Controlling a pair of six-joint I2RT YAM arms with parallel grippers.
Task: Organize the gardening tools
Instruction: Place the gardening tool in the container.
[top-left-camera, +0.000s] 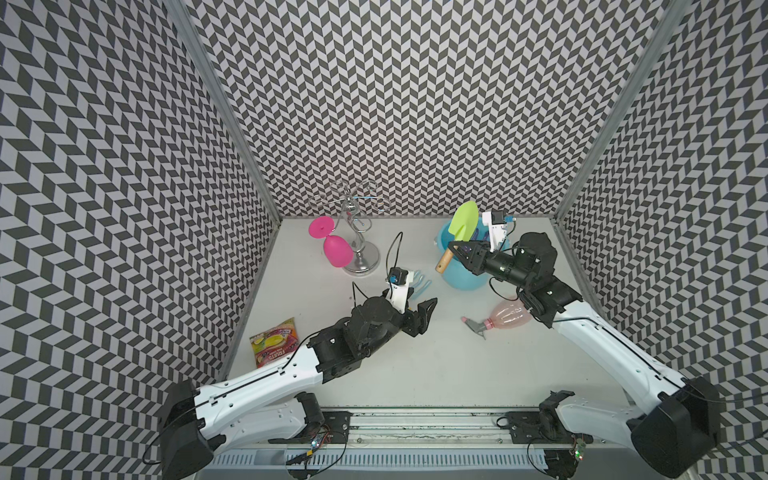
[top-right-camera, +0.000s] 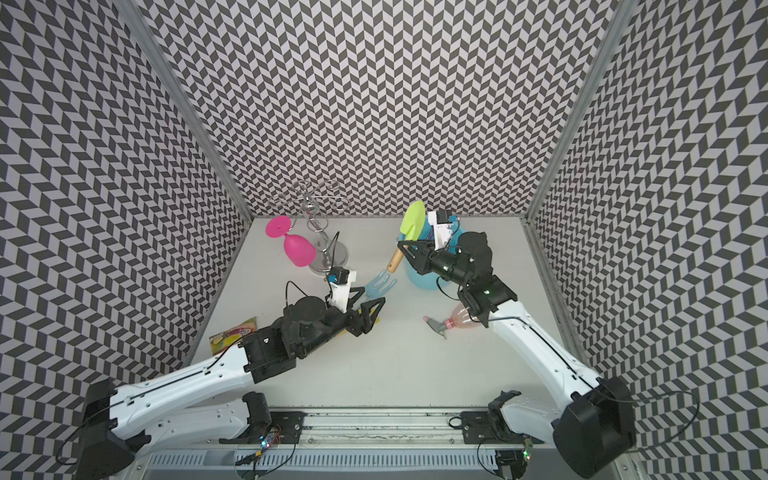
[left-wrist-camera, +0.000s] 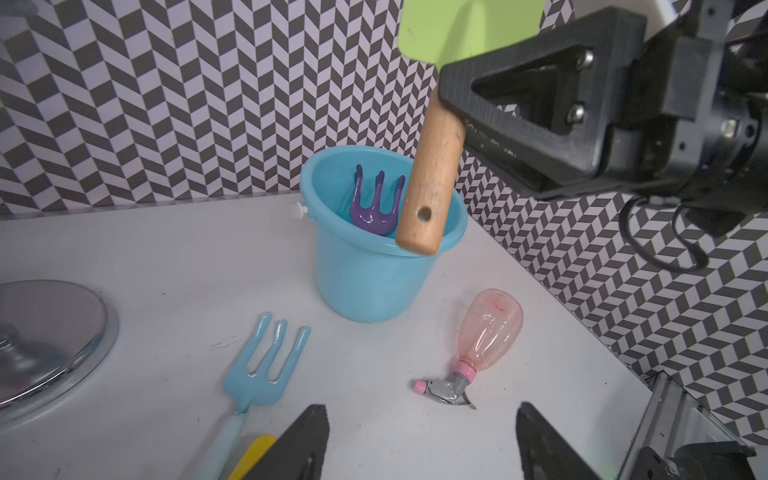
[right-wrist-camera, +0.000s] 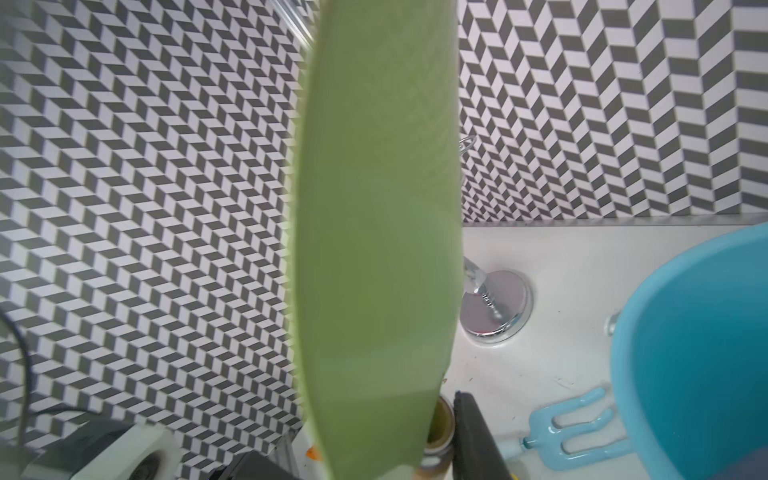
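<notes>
Green trowel (top-left-camera: 465, 220) fast in right gripper (top-left-camera: 454, 249) over blue bucket (top-left-camera: 465, 279); left gripper (top-right-camera: 371, 298) wide open, pale blue fork (top-right-camera: 380, 284) just beyond.

The green trowel (left-wrist-camera: 432, 183) has a smooth bare-wood handle and a matt plastic blade. The bucket (left-wrist-camera: 365, 282), pale blue fork (left-wrist-camera: 266, 365) and purple rake (left-wrist-camera: 374, 208) are glossy plastic; the spray bottle (left-wrist-camera: 486, 332) is translucent pink plastic. The stand base (left-wrist-camera: 50, 332) is mirror-polished metal.

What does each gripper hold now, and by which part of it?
The right gripper holds the green trowel by the top of its wooden handle, next to the blade. The left gripper is open and holds nothing.
</notes>
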